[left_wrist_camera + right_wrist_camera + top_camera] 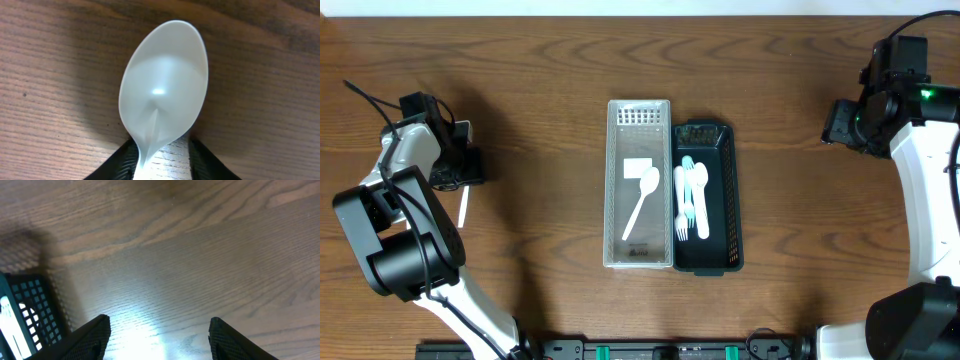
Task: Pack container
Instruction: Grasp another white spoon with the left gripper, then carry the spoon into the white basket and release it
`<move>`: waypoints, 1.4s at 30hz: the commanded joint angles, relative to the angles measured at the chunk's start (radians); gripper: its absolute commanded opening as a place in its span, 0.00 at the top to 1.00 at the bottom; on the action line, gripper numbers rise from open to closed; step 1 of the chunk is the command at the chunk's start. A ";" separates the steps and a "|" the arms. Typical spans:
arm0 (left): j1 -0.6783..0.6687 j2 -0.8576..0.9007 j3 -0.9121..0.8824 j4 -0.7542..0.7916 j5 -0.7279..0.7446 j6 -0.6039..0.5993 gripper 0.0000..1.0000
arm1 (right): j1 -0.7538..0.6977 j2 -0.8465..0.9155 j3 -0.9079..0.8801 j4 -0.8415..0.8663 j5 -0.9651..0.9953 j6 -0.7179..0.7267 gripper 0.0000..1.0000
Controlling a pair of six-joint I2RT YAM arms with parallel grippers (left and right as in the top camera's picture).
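Note:
A white plastic spoon (163, 85) lies on the wood table, and its handle shows in the overhead view (463, 207). My left gripper (163, 150) straddles the spoon's neck, with its jaws narrowed. The neck lies against the left finger, and bare wood shows between the neck and the right finger. The left gripper also shows in the overhead view (457, 168). A clear container (617, 190) at the centre holds one white spoon (642, 200). My right gripper (159, 330) is open and empty above bare table, at the far right in the overhead view (850, 125).
A black mesh bin (728, 190) stands against the clear container's right side and holds several white and light-blue utensils (692, 200). Its corner shows at the left of the right wrist view (30, 310). The arm bases stand at the table's front edge.

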State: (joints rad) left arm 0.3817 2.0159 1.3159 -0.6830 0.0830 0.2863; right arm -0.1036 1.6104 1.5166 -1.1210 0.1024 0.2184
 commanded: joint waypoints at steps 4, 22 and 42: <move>0.006 0.024 -0.036 -0.007 -0.019 0.001 0.73 | -0.008 -0.001 0.007 -0.001 0.006 -0.006 0.33; 0.004 0.015 -0.034 -0.008 -0.019 -0.022 0.94 | -0.008 -0.001 0.007 -0.001 0.006 -0.007 0.33; -0.620 -0.554 0.044 -0.175 -0.019 -0.493 0.94 | -0.008 -0.001 0.007 0.032 0.006 -0.007 0.32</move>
State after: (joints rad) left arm -0.1364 1.4830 1.3544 -0.8364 0.0723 -0.0185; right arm -0.1036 1.6104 1.5166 -1.0908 0.1024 0.2184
